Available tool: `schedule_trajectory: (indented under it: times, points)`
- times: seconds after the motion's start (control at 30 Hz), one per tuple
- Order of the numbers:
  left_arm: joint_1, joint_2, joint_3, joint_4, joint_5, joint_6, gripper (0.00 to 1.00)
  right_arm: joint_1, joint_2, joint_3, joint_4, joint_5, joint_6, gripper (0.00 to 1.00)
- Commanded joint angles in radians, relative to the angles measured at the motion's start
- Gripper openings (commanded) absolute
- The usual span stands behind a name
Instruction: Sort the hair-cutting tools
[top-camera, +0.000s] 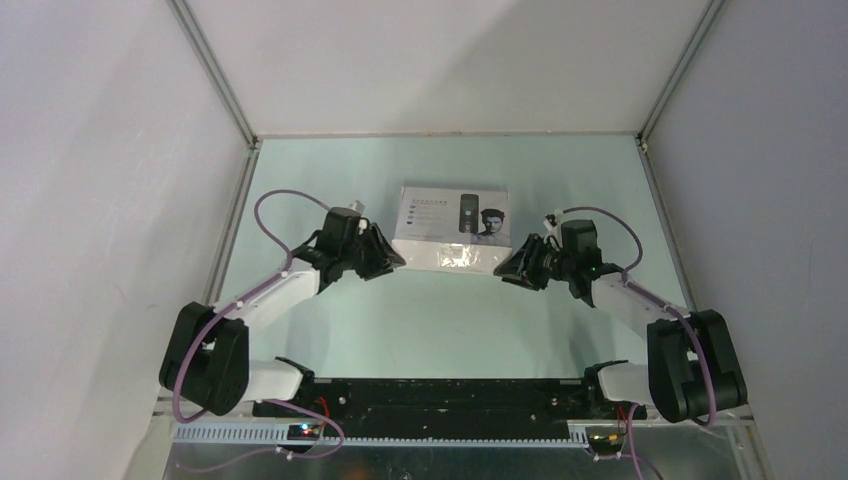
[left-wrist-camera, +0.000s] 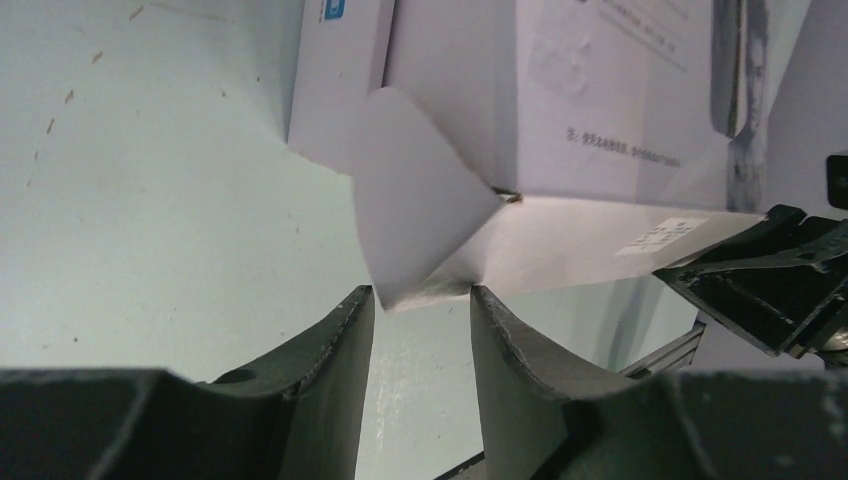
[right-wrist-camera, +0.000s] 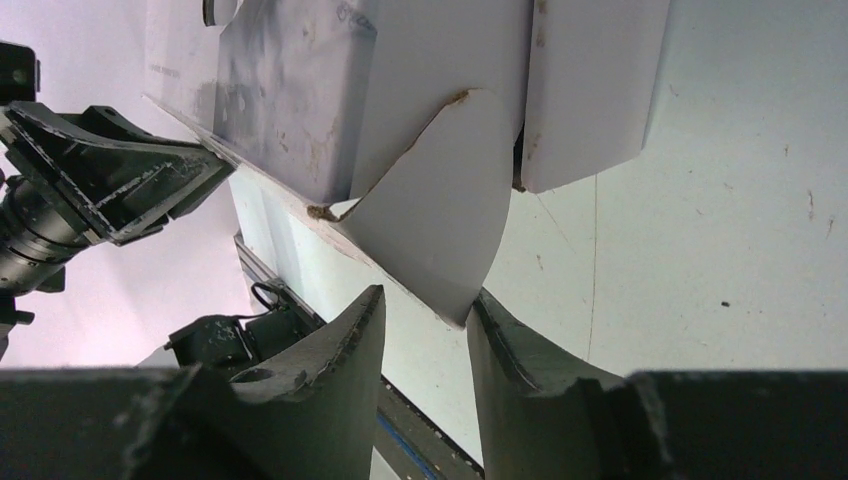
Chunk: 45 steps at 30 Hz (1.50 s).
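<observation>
Packing is nearly done, by my reading. None of the hair-cutting tools is showing, and I am judging that they are sitting inside the nearly closed white box (top-camera: 452, 225), which is lying flat on the bench (top-camera: 430, 330) between the two arms.

The left jaws are standing partly open and straddling the tip of the box's left end flap (left-wrist-camera: 415, 200). A gap is showing on both sides, so nothing is being gripped. The right jaws are standing much the same about the right end flap (right-wrist-camera: 440, 210), with no pinch showing there either.

Next, each pair is going to need to fold its flap in and help shut the lid.

The box's long axis is running left to right, printed face up, with one end pointing at each arm. Which way the tools are pointing cannot be told.
</observation>
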Motion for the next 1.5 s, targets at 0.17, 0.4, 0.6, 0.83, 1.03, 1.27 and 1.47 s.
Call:
schedule_trajectory:
  times: [0.17, 0.4, 0.6, 0.83, 1.03, 1.27, 1.47]
  points:
    - [-0.027, -0.049, 0.037, -0.064, 0.024, -0.029, 0.44, 0.026, -0.094, -0.001, -0.071, 0.043, 0.044, 0.36]
    - [-0.076, -0.095, 0.037, -0.099, 0.019, -0.05, 0.44, 0.061, -0.132, -0.001, -0.151, 0.064, 0.042, 0.34]
    - [-0.078, -0.192, 0.003, -0.144, -0.068, -0.002, 0.5, 0.061, -0.22, -0.001, -0.226, 0.098, -0.054, 0.41]
    - [-0.039, -0.199, 0.038, -0.081, -0.211, 0.205, 0.8, 0.018, -0.283, 0.025, -0.194, 0.127, -0.249, 0.68]
    - [-0.028, -0.125, 0.077, 0.073, -0.319, 0.354, 0.84, -0.024, -0.28, 0.035, -0.081, 0.202, -0.403, 0.82]
    - [-0.025, 0.009, 0.108, 0.251, -0.28, 0.411, 0.85, -0.043, -0.149, 0.038, 0.176, 0.087, -0.466, 0.85]
    - [-0.023, 0.069, 0.113, 0.306, -0.208, 0.44, 0.85, -0.045, -0.028, 0.049, 0.266, 0.019, -0.491, 0.85]
